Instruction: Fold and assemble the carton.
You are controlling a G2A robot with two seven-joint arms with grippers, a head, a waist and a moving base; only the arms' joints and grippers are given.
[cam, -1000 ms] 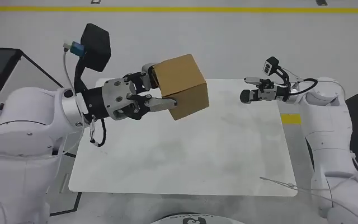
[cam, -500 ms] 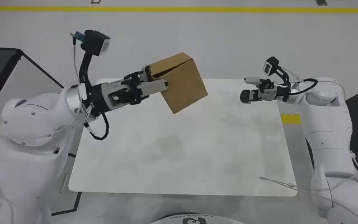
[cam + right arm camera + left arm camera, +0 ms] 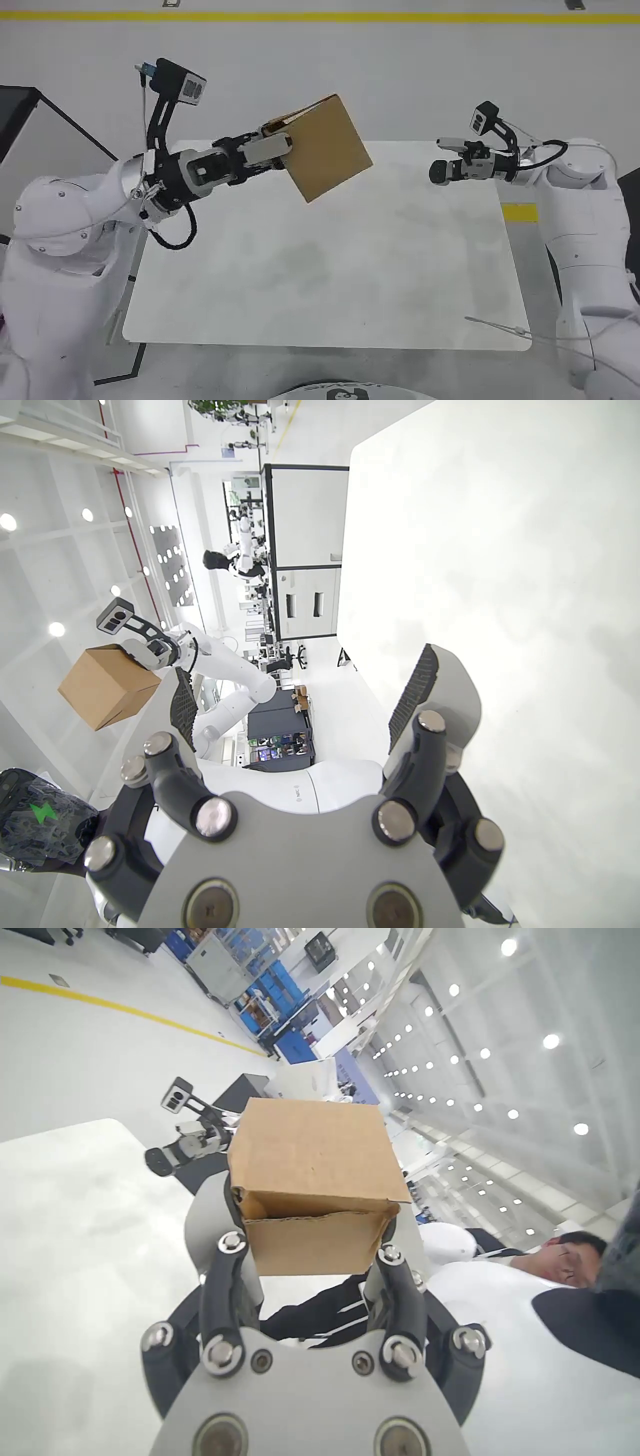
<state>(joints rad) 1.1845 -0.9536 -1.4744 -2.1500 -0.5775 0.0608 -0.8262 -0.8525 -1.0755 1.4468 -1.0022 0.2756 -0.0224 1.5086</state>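
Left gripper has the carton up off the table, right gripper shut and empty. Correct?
No: the right gripper is open, its jaws apart and empty, as the right wrist view shows. The left gripper does hold the carton off the table.

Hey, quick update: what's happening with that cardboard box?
Left pincer shut on carton, held in the air. Right pincer open, empty. Nothing in the way.

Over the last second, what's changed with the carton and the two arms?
The left arm rolled its wrist, tipping the carton further over in the air above the far side of the table. Its jaws kept their hold on the carton; nothing was let go. The right arm stayed where it was, jaws open and empty.
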